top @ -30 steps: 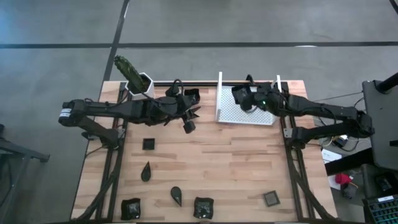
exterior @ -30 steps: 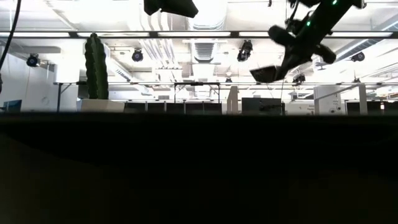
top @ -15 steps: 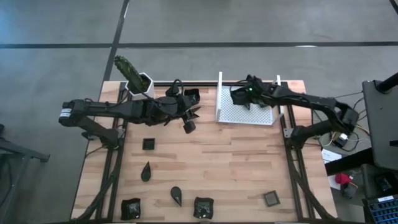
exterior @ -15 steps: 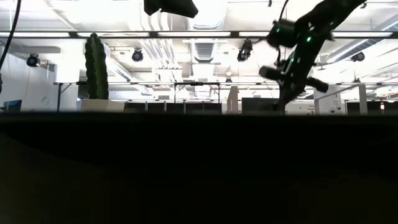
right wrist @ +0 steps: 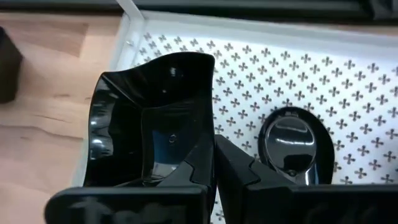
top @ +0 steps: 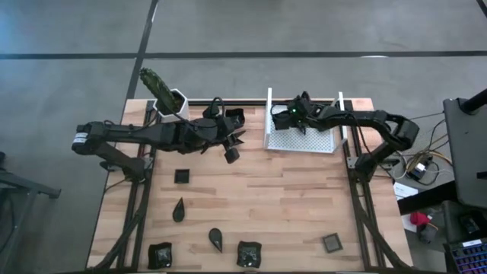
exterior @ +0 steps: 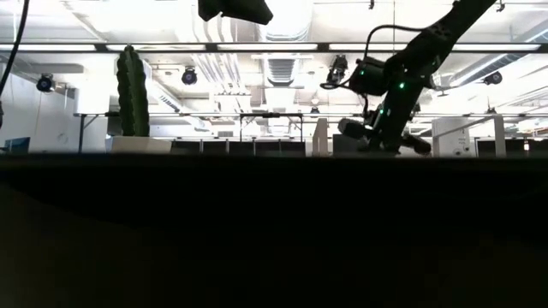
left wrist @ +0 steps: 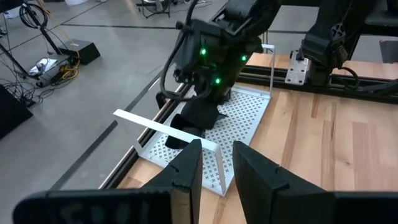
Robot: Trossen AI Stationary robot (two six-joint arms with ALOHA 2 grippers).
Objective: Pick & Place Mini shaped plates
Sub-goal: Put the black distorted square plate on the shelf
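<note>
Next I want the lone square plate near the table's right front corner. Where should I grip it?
Pinch one raised edge of the square plate, one finger inside and one outside, coming straight down. It lies flat with bare table all round, and looks too low to take from the side.

Below me a light butcher-block wooden table stands on grey concrete floor crossed by dark lines. Beyond my bench, long white ceiling light strips glow above rows of dark office desks.
</note>
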